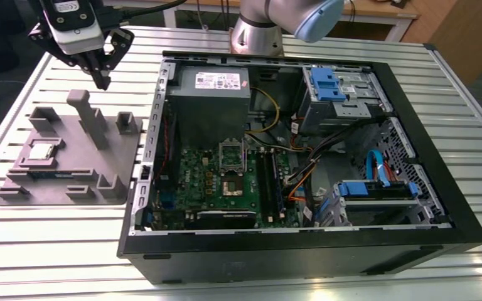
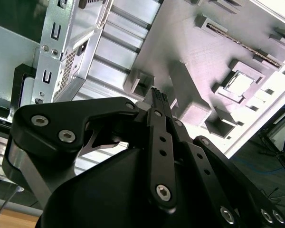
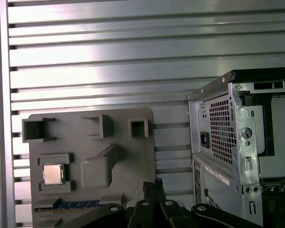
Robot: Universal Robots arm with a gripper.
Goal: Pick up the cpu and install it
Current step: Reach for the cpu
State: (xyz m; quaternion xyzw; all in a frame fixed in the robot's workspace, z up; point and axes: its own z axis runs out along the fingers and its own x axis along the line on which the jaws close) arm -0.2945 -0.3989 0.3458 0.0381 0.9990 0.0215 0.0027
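Observation:
The cpu [image 1: 42,151] is a small silver square lying flat in a recess of the grey holder plate [image 1: 115,150], at the exterior view's left; both wrist views show it too, cpu [image 2: 241,83] and cpu [image 3: 52,174]. My gripper [image 1: 100,79] hangs in the air above the holder's far edge, well apart from the chip. Its black fingers [image 2: 156,97] are pressed together with nothing between them, also visible as fingers [image 3: 152,186]. The open socket [image 1: 231,183] sits on the green motherboard inside the case.
The open black computer case [image 1: 442,207] lies on the slatted metal table [image 1: 48,251], right of the holder. Inside are a grey power supply [image 1: 211,100], cables and blue drive brackets. A memory stick [image 1: 53,174] lies in the holder, and grey posts [image 1: 90,122] rise from it.

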